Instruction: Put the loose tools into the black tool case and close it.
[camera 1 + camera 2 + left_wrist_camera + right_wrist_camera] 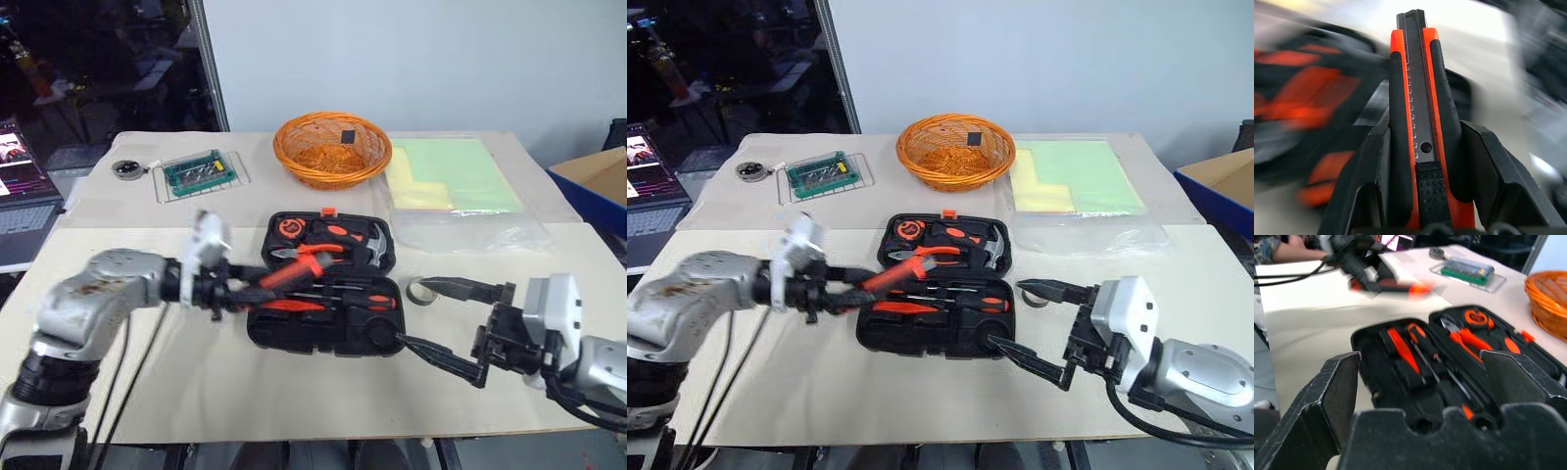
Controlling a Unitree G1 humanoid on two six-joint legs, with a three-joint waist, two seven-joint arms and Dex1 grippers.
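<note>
Case: black tool case (323,328) lies open in the middle of the table, lid half away from the robot, tray half toward it; every place below is given against it.
Right gripper: right gripper (446,323) hangs just off the case's near right corner, fingers spread wide and empty, pointing across toward the tray.
Left gripper: left gripper (235,291) sits at the case's left edge, clenched on the knife (1418,117) by its rear half, the blade end reaching out over the tray.
Tray contents: two screwdrivers (328,299) with black-and-orange handles already lie in their slots; pliers (313,253) and hammer (367,250) sit in the lid half.
Tape: small grey tape roll (421,292) rests on the table just off the case's right side, still loose.
Step in hand: seating the knife, by my judgement.
Doing it well: line the knife's long axis up with an empty recess, lower it flat rather than tip first, and let go only once it rests inside, clear of the seated handles.
Risk: a knife left proud of the moulding would probably stop the lid closing.
Beyond: wicker basket (333,149) stands well behind the case.
</note>
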